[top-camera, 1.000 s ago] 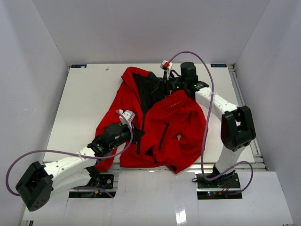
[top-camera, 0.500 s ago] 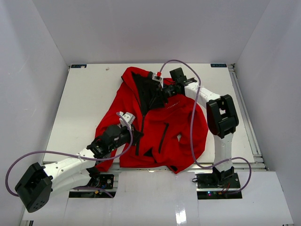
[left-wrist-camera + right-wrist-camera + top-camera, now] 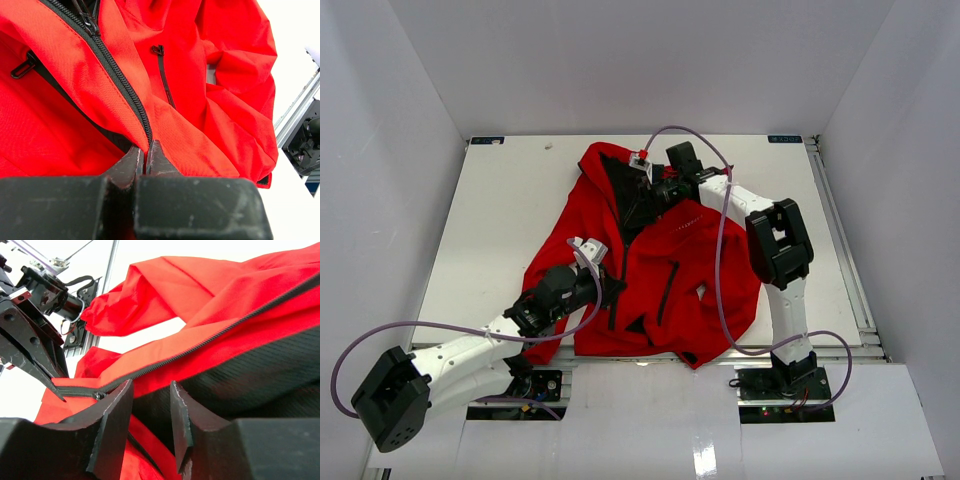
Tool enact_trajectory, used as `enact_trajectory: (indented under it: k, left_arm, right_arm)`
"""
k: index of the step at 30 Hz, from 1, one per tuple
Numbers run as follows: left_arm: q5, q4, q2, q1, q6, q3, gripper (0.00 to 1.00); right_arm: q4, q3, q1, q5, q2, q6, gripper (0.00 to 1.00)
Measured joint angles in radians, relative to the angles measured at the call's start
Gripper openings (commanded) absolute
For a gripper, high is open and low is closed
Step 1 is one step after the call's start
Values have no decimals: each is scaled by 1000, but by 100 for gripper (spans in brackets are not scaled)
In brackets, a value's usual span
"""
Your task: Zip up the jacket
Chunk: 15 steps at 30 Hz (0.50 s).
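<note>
Left gripper [image 3: 146, 150]: fingers pressed tight together, clamping the middle part of the front zipper [image 3: 117, 75], which runs straight out ahead of the tips. Red jacket [image 3: 210, 65] spreads on both sides of them, pocket zip [image 3: 162, 70] just right of the teeth. That arm is folded sharply at a raised elbow.

Right gripper [image 3: 150, 400]: a narrow gap, black lining [image 3: 260, 370] filling it; can't tell if they're pinching. Slider [image 3: 98, 395] beside the left fingertip. Elbow high, forearm reaching in over the collar end.
</note>
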Motion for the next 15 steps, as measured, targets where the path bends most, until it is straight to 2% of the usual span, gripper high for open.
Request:
enact_trajectory:
  k: [3,9,15]
  left_arm:
    - [1,0,-3,0,0,0,0]
    - [7,-1,-3,0,0,0,0]
    - [13,-1,-3,0,0,0,0]
  right_arm:
    - [18,-22,19,3,-2,1,34]
    - [42,-136,43,-11,-16,-12,35]
    - [53,-155,43,-25,-31,-11,39]
